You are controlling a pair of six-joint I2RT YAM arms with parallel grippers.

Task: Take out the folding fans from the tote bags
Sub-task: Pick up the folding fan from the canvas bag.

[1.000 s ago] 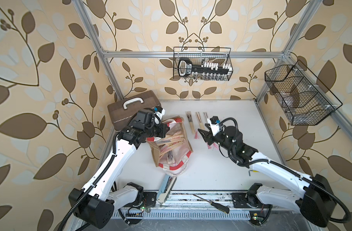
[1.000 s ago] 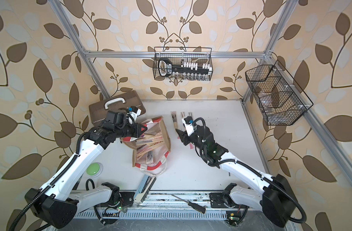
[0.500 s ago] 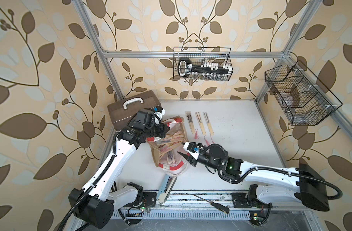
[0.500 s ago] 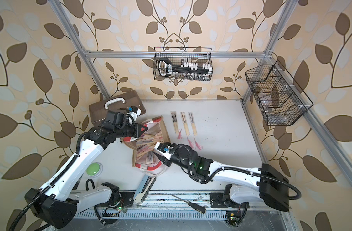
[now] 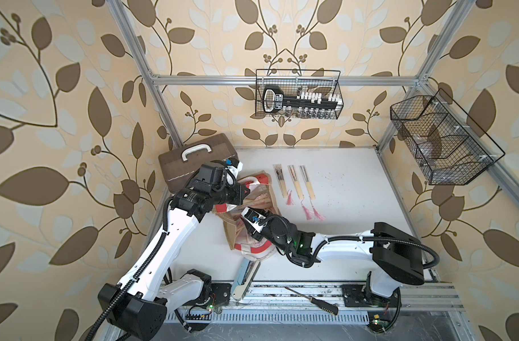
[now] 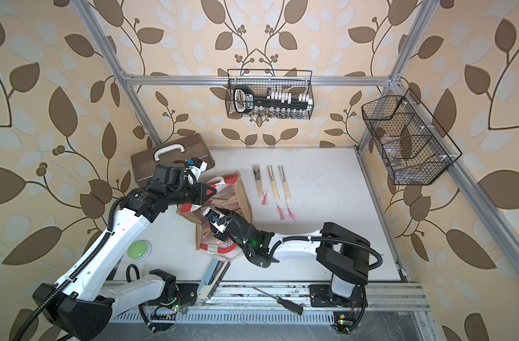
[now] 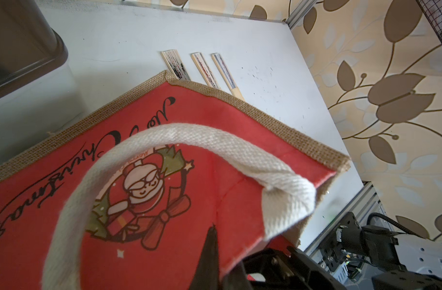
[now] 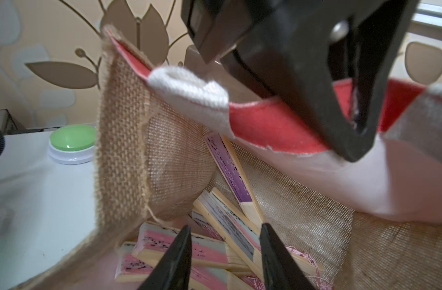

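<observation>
bag: brown jute tote bag (image 5: 272,189), red-and-white panels, white webbing handles, mouth open | inside: loose heap of closed bamboo-ribbed folding fans (image 8: 182,247), pink and purple paper | outside: three closed fans (image 5: 294,185), parallel, just beside bag, pink tassels

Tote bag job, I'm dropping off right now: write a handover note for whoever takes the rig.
Left claw: shut on the rim of the tote bag, holding its mouth open.
Right claw: open, empty, inside the mouth just above the pile of fans.
Done: three fans lie in a row on the table beside the bag.
To do: several fans remain inside; closing on one looks like the next move.
</observation>
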